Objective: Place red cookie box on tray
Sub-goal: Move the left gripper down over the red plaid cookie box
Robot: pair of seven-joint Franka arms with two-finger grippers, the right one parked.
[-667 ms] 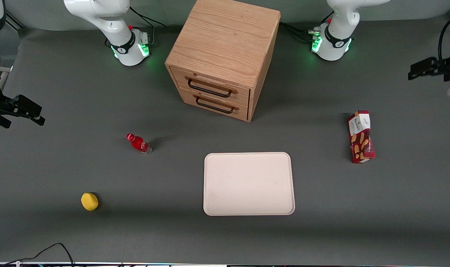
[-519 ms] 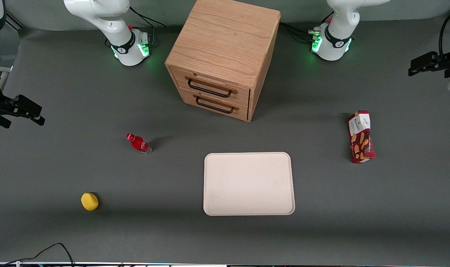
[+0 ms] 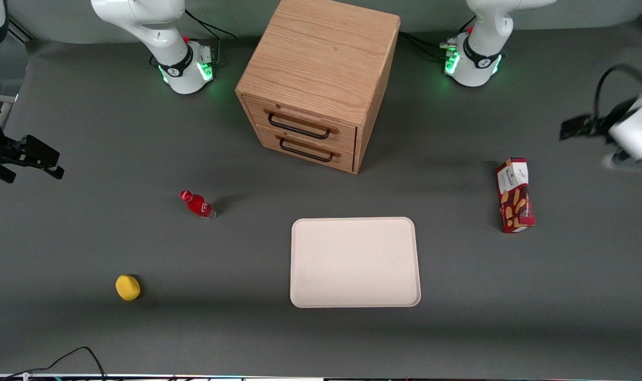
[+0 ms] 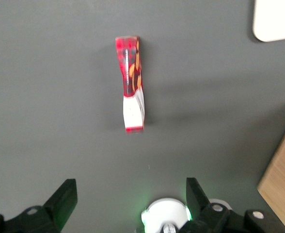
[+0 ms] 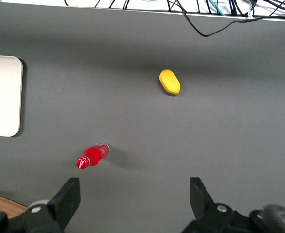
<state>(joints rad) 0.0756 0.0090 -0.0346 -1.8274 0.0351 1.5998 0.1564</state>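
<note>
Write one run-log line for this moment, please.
phase: approach | hand: open, above table, apart from red cookie box | box: lying on table | tray: bare | task: not done

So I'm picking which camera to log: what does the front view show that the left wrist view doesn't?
Only the front view shows the small red bottle, the yellow object, the drawer fronts and the whole tray. Only the left wrist view shows the gripper's fingers spread open, above the table and short of the box. Both show the red cookie box lying on the table off the tray, and the wooden cabinet.
</note>
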